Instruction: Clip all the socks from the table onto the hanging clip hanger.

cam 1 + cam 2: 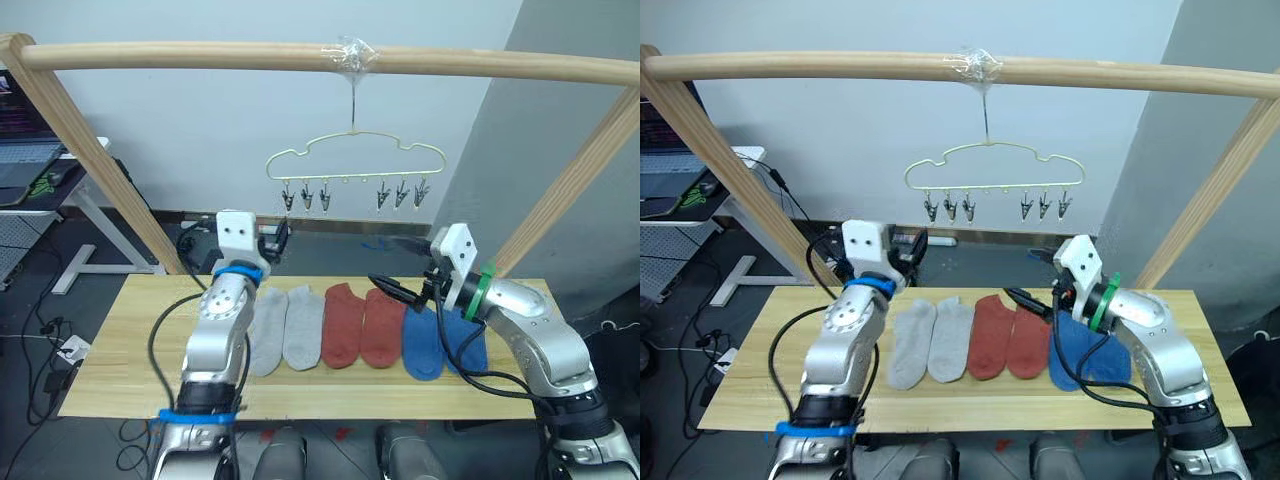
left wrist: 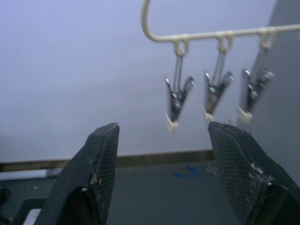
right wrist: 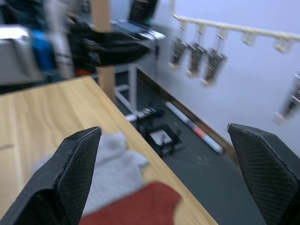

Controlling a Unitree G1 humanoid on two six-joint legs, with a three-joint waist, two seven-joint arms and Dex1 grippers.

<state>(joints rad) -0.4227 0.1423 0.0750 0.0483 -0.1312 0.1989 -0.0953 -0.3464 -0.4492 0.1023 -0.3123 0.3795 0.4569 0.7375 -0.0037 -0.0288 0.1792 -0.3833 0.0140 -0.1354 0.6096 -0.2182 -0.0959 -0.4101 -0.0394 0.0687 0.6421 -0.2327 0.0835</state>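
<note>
A pale wall and dark floor are seen behind the light-wood table, where six socks lie in a row: grey left, rust red middle, blue right. The clip hanger hangs from the wooden pole above. The left gripper and right gripper are held spread, empty.

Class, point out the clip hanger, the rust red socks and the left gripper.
clip hanger [image 1: 352, 150], left eye view, top wire.
rust red socks [image 1: 360, 325], left eye view, the pair's middle.
left gripper [image 2: 161, 154], left wrist view, between fingertips.
</note>
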